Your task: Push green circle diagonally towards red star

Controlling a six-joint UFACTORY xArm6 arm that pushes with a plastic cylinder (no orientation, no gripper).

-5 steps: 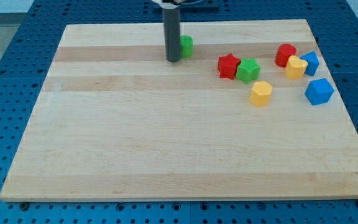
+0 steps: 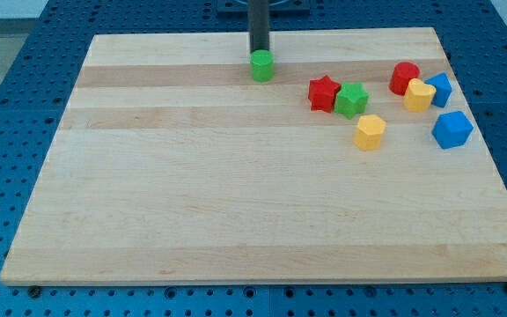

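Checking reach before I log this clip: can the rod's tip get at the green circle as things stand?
Probably yes. My tip sits just above the green circle toward the view's top, with nothing between them. The red star lies to the lower right, and that path looks open.

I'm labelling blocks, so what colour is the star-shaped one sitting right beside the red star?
Green: the green star touches the red star on its right, in the camera view.
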